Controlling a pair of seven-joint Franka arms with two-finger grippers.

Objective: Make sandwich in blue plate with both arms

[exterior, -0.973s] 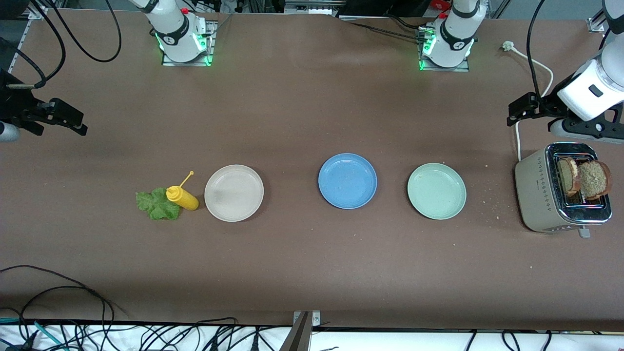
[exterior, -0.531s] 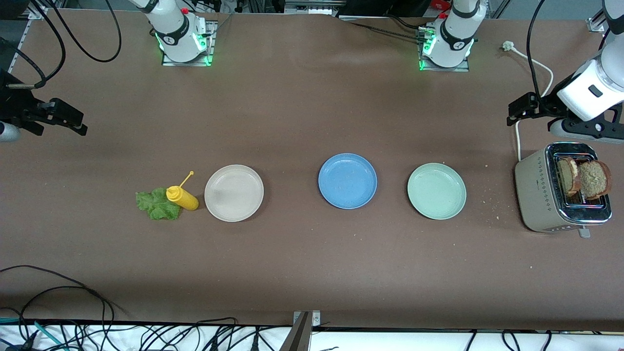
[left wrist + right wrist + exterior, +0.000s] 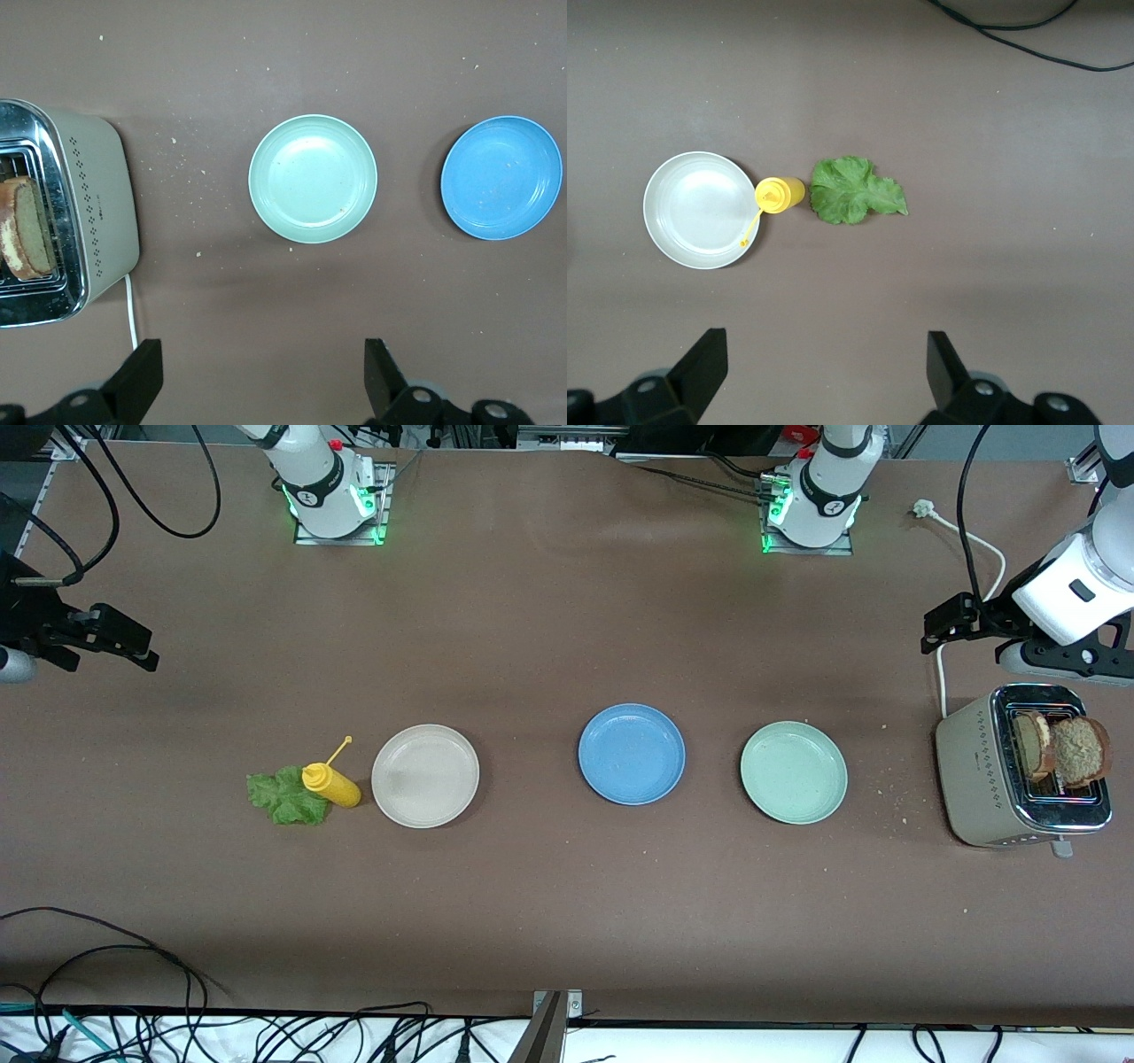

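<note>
Both arms unmoved since earlier, left gripper (image 3: 257, 385) wide, right gripper (image 3: 824, 381) wide, blue plate (image 3: 632, 754) bare

Brown matte table (image 3: 549, 629), black cables (image 3: 97, 965) along its near edge.

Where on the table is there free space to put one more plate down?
Free: the bare gap between the off-white plate and the blue plate, and the wide strip nearer the front camera than all three plates. Tighter: between the blue plate and the pale green plate. Crowded: lettuce leaf and yellow bottle beside the off-white plate.
</note>
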